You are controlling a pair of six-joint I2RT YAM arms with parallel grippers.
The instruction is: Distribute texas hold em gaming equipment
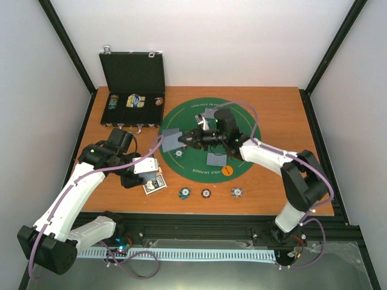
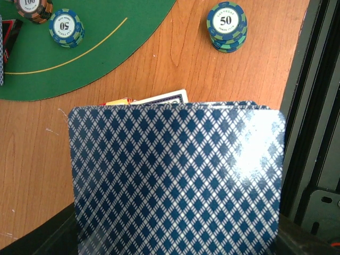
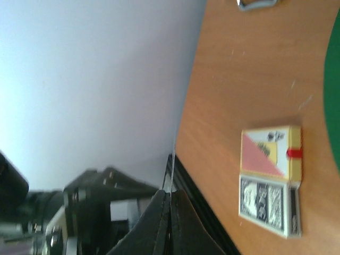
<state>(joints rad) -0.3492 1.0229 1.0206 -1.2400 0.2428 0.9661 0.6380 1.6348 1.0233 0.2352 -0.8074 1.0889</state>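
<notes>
My left gripper (image 1: 138, 171) is shut on a deck of blue-diamond-backed cards (image 2: 175, 180) that covers the lower middle of the left wrist view and hides the jaws. It hangs over a card box (image 1: 155, 184) near the table's front left. My right gripper (image 1: 188, 139) is shut on a single card (image 1: 171, 140), seen edge-on between the fingers (image 3: 169, 170), above the left part of the green felt mat (image 1: 242, 121). Another card (image 1: 216, 159), an orange disc (image 1: 227, 170) and a blue chip (image 1: 178, 153) lie on the mat. A dark red-edged token (image 2: 9, 36) shows at the left wrist view's edge.
Three chip stacks (image 1: 184, 193) (image 1: 206, 193) (image 1: 237, 192) stand on the wood in front of the mat. An open black hinged case (image 1: 133, 90) with more pieces stands at the back left. The card box also shows in the right wrist view (image 3: 271, 180). Black frame rails border the table.
</notes>
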